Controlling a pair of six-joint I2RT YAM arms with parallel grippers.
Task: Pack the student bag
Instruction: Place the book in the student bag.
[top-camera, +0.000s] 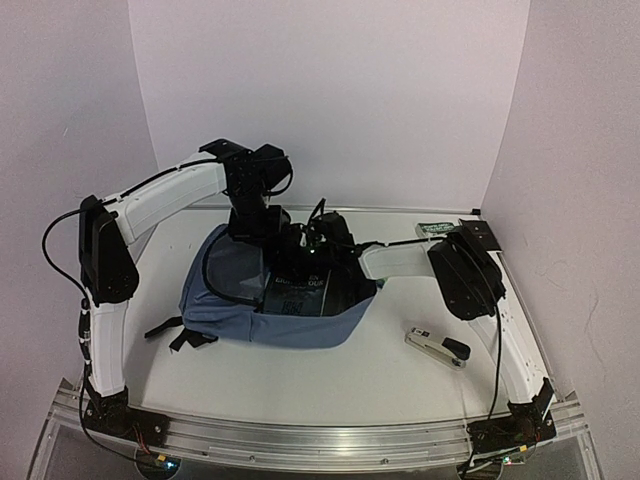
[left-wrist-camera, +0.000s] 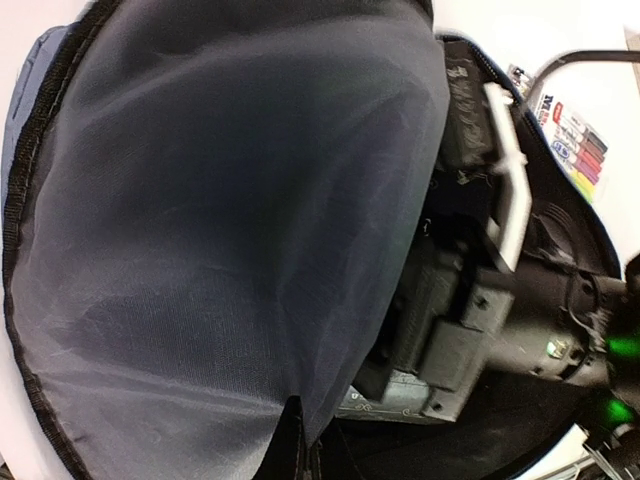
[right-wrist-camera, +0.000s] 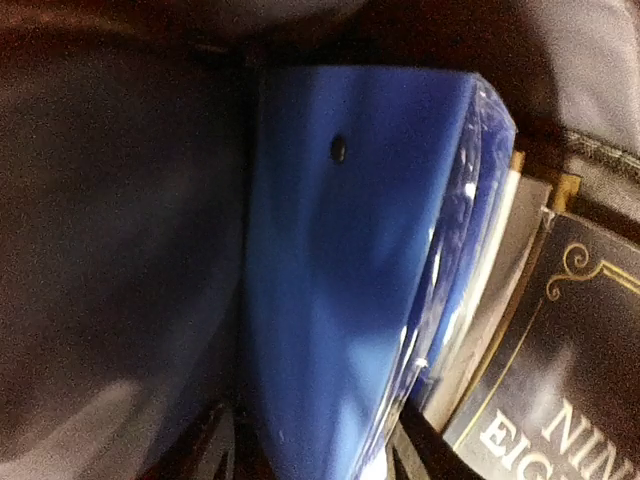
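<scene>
On the white table (top-camera: 380, 385), the student bag (top-camera: 270, 305) lay at the centre of the frame, with its mesh-lined flap (left-wrist-camera: 200, 250) opened toward the left. The left gripper (top-camera: 255, 222) hung over that flap, and whether it gripped anything could not be told. Inside the bag, the right gripper (right-wrist-camera: 310, 450) was opening at a blue folder (right-wrist-camera: 340, 280) beside a dark book (right-wrist-camera: 560, 380). A stapler (top-camera: 438, 347) lay at the lower right.

The overhead view is evenly lit but soft, the white bench (top-camera: 300, 390) bright, a faint shadow under the student bag (top-camera: 290, 325); the left wrist view blows out white at its corners, its near mesh (left-wrist-camera: 220, 250) blurred; the right wrist view is dim, grainy, unfocused, with glare streaks on a blue folder (right-wrist-camera: 340, 280).
</scene>
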